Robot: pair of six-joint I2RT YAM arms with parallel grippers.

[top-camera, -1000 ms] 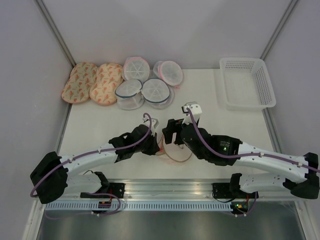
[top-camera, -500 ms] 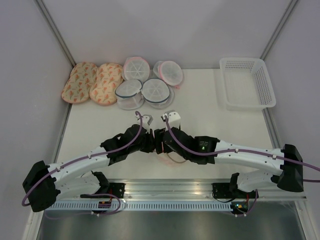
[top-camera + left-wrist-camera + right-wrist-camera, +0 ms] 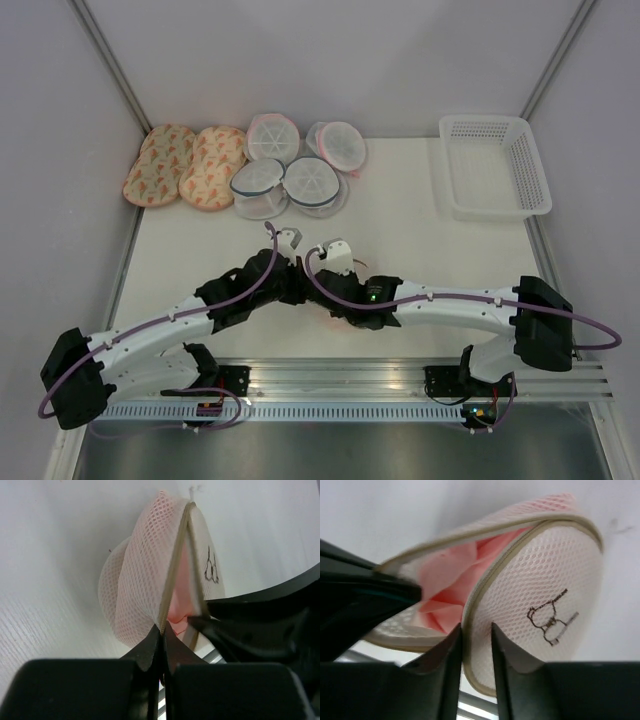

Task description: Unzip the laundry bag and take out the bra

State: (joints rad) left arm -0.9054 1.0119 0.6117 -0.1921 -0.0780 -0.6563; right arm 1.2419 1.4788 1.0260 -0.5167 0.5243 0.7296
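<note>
The zip is standing open, so the job is sitting at the second step: getting the bra out. The bag (image 3: 145, 580) is being held on edge at the near middle of the bench (image 3: 420, 220), between the two arms. The left gripper (image 3: 162, 630) is clenched on the rim of the plain half. The right gripper (image 3: 476, 627) is straddling the rim of the half bearing the scribble (image 3: 551, 616); its jaws are standing narrow, but whether they are biting I cannot tell. The bra (image 3: 447, 582) is showing pink in the gap, wholly inside.

In my judgement the next move is calling for the halves to be drawn wider apart. One gripper should then be going into the mouth to pinch the pink fabric while the other is anchoring the bag.

The bench is looking white and smooth, with pale walls (image 3: 330, 60) closing in on three sides. A basket (image 3: 447, 165) is sitting far right. White pouches (image 3: 285, 180) and orange pouches (image 3: 190, 165) are lying along the back, well apart from the work.
</note>
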